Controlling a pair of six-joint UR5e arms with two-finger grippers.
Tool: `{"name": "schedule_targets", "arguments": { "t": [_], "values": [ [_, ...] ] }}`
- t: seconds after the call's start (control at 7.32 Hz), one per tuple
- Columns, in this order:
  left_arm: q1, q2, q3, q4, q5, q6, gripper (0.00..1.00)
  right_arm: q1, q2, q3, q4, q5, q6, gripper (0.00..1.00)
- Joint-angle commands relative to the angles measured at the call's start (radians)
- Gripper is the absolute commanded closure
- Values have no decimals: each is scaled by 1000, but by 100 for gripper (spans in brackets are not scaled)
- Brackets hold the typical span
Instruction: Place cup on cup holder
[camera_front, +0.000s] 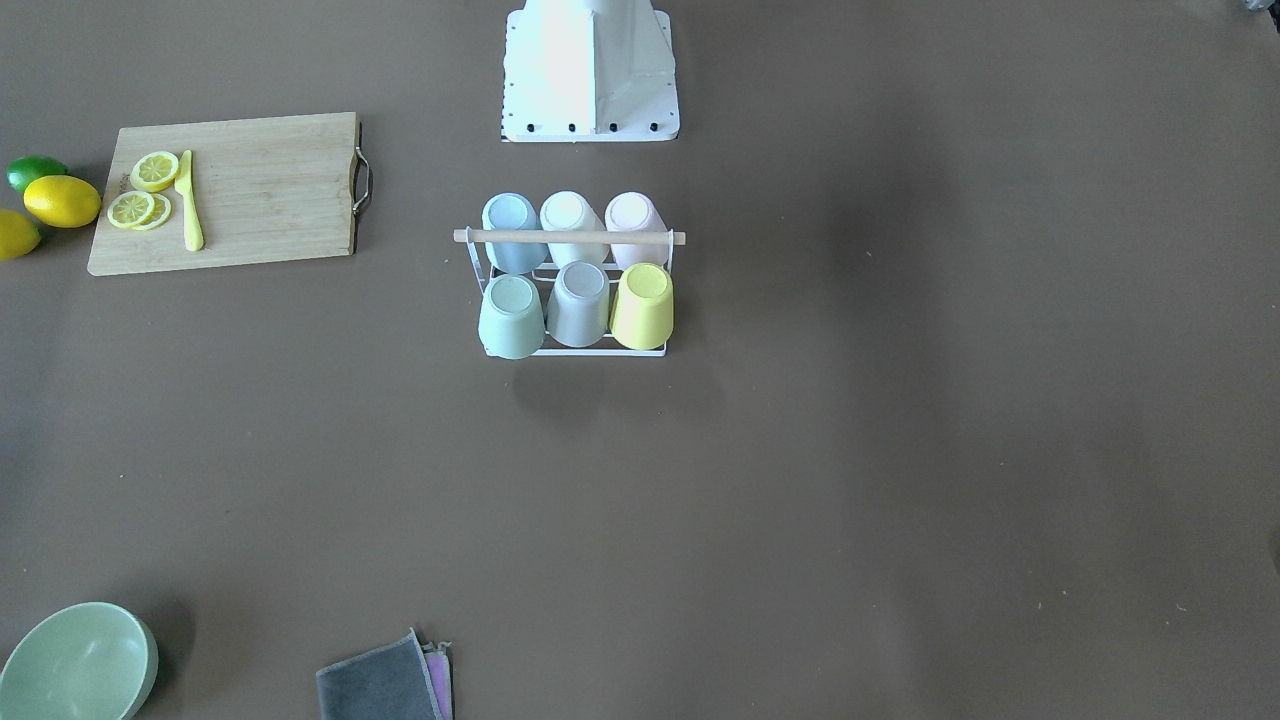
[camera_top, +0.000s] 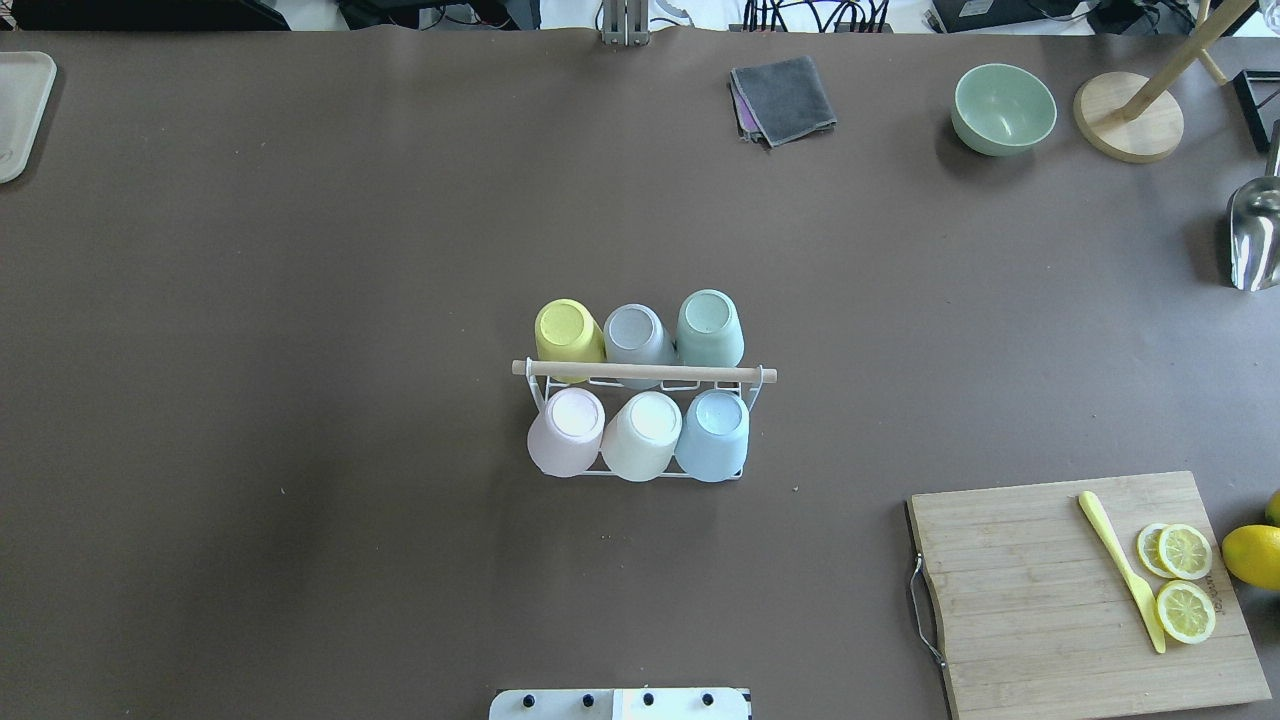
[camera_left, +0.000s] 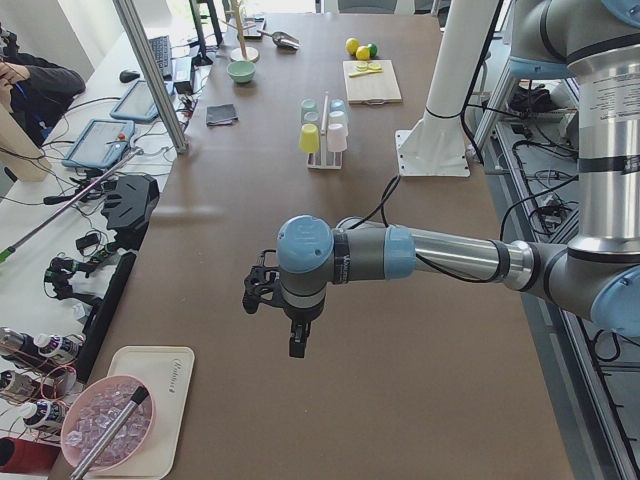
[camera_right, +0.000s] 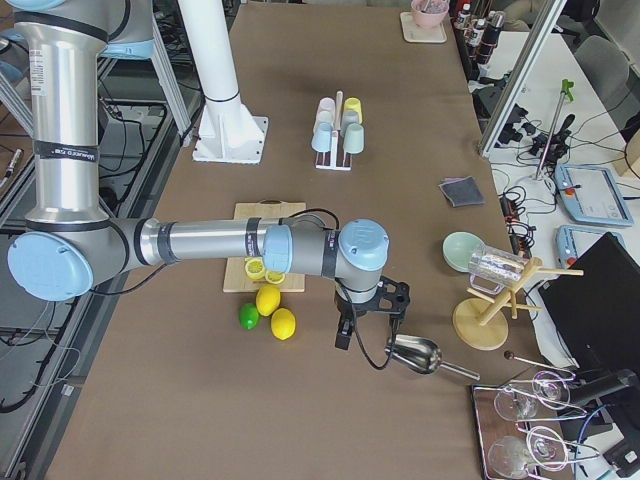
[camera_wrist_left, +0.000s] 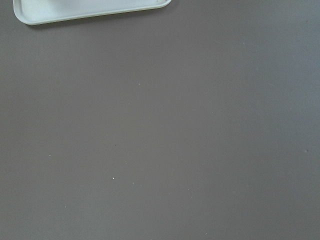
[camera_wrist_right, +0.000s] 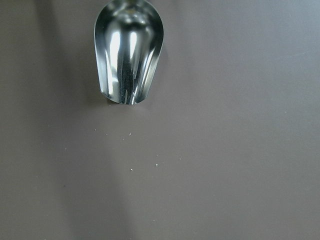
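The cup holder, a white wire rack with a wooden rod (camera_top: 645, 371) across the top, stands mid-table; it also shows in the front view (camera_front: 570, 237). Several cups sit upside down on its prongs: yellow (camera_top: 568, 333), grey (camera_top: 637, 337) and green (camera_top: 710, 325) in the far row, pink (camera_top: 566, 430), cream (camera_top: 645, 433) and blue (camera_top: 715, 433) in the near row. My left gripper (camera_left: 264, 290) hovers far off at the table's left end. My right gripper (camera_right: 378, 308) hovers at the right end beside a metal scoop (camera_right: 415, 355). The right one is open; I cannot tell whether the left one is open or shut.
A cutting board (camera_top: 1085, 590) with lemon slices and a yellow knife lies front right, with lemons beside it. A green bowl (camera_top: 1003, 108), grey cloth (camera_top: 785, 98), wooden stand (camera_top: 1130, 115) and the scoop (camera_wrist_right: 129, 50) are far right. A white tray (camera_wrist_left: 90, 10) lies at the left end.
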Motion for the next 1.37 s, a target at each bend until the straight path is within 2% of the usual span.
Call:
{"name": "schedule_targets", "arguments": {
  "t": [0.0,1.23],
  "values": [
    [1,-6,12,-4,-6,-5,1,0,0,1,0,0,2,0],
    [1,-14,30,-54,-1,-8,1,0,2,2,0,0,2,0]
  ]
}}
